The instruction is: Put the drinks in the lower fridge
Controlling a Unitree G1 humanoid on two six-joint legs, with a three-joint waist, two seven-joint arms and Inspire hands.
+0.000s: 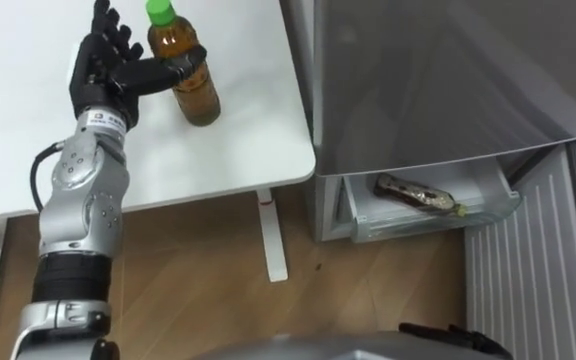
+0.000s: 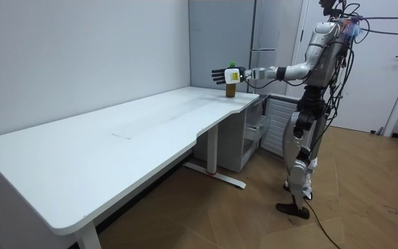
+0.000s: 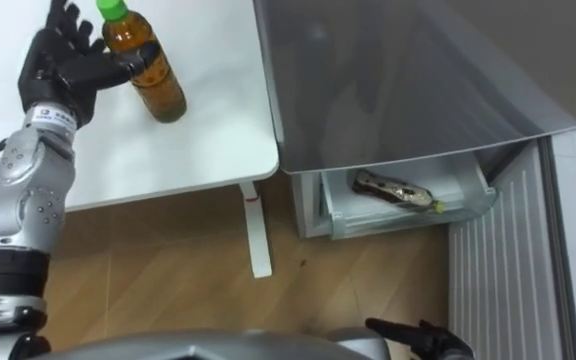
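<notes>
Nearest the lens, at the lower edge of the eye views: right robot hand (image 3: pixel 420 338), idle; open. Farther up: left robot hand (image 1: pixel 108 68) stretched over the white surface (image 1: pixel 238 150), open, fingers straight and spread behind the tea bottle (image 1: pixel 192 88), thumb laid across its shoulder; touching, not yet gripping. Tea bottle upright, green cap on, near the corner of the surface next to the fridge (image 1: pixel 448 80).

Step in hand, by judgement: taking hold of the tea bottle. To do it well:
- Bring the palm in against the bottle's side.
- Wrap below the shoulder, around the widest part.
- Close evenly, and only then lift.
- Avoid pushing with the thumb alone: likely tipping or skidding so close to the edge.
- Keep the bottle vertical during the carry, and bend low before letting go.

Containers: lower fridge drawer (image 1: pixel 408 230) pulled out, clear-walled, holding one brown bottle (image 1: pixel 415 193) on its side, slantwise across the middle. Free room on either side of it, apparently enough for a second bottle laid flat. Tea bottle capped, amber liquid nearly to the neck. One drink stowed, one on the surface.
</notes>
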